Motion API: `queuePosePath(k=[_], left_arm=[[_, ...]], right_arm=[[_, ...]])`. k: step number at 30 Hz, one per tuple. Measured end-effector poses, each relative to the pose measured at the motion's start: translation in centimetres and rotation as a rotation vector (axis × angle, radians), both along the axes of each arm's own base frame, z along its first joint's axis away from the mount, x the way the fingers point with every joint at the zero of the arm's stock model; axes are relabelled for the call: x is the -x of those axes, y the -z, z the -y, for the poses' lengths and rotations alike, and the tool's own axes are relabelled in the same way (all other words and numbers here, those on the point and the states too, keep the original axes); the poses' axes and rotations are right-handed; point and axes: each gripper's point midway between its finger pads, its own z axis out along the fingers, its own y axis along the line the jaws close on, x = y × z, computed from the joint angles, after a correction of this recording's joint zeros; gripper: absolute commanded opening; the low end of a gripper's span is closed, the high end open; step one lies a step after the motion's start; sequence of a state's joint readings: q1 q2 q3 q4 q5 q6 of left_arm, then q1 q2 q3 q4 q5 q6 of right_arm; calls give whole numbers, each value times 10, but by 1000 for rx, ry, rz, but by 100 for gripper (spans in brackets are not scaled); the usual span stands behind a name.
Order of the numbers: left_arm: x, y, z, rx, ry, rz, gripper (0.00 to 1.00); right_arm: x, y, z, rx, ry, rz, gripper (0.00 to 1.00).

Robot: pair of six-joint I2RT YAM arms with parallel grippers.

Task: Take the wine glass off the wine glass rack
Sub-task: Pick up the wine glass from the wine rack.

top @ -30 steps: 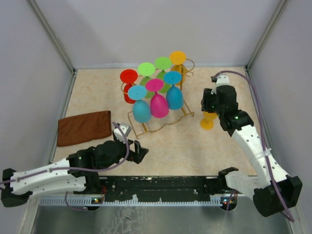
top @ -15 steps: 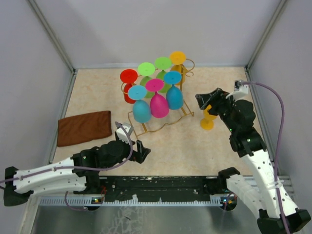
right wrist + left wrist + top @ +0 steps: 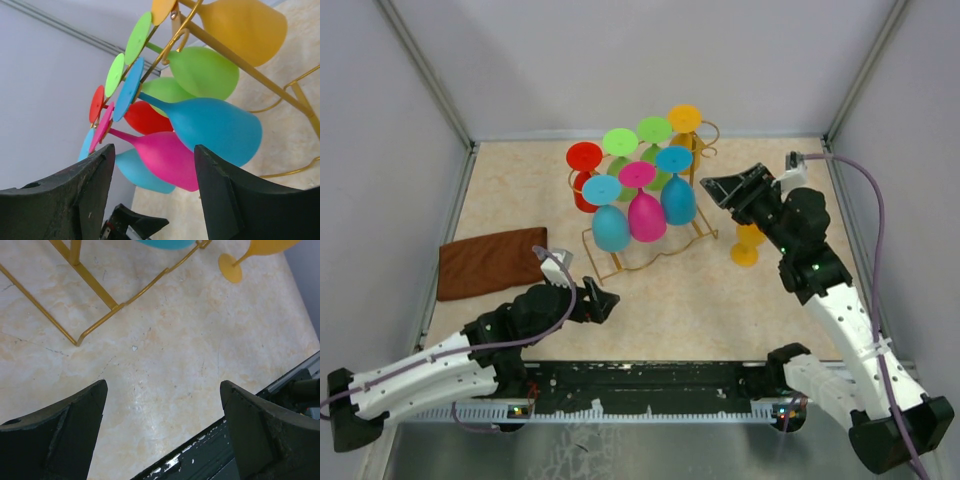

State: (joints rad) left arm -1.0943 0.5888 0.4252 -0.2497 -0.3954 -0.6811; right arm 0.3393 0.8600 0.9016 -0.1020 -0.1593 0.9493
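The gold wine glass rack [image 3: 697,232] stands mid-table with several coloured wine glasses hanging bowl-down: red [image 3: 584,157], green [image 3: 620,141], orange [image 3: 684,118], pink [image 3: 646,217] and blue [image 3: 678,198]. One orange wine glass [image 3: 746,250] stands upright on the table right of the rack, partly behind my right arm. My right gripper [image 3: 722,190] is open and empty, level with the rack's right side, facing the blue glass [image 3: 215,125] and pink glass [image 3: 167,157]. My left gripper [image 3: 601,301] is open over bare table in front of the rack's base wire [image 3: 100,295].
A brown cloth [image 3: 490,262] lies at the left edge of the table. The black rail [image 3: 650,380] of the arm mount runs along the near edge. Grey walls close in the table on three sides. The orange glass's foot [image 3: 230,268] shows in the left wrist view.
My right gripper has opened off the orange glass, left it standing on the table, and swung left toward the rack. My left arm has shifted slightly left, still open.
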Motion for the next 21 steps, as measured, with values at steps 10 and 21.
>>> queuePosePath(k=[10, 21], left_arm=[[-4, -12, -5, 53, -24, 16, 99], [-4, -12, -5, 43, -18, 23, 99]], right_arm=[[-8, -27, -28, -156, -10, 38, 58], [-39, -12, -21, -173, 107, -16, 56]])
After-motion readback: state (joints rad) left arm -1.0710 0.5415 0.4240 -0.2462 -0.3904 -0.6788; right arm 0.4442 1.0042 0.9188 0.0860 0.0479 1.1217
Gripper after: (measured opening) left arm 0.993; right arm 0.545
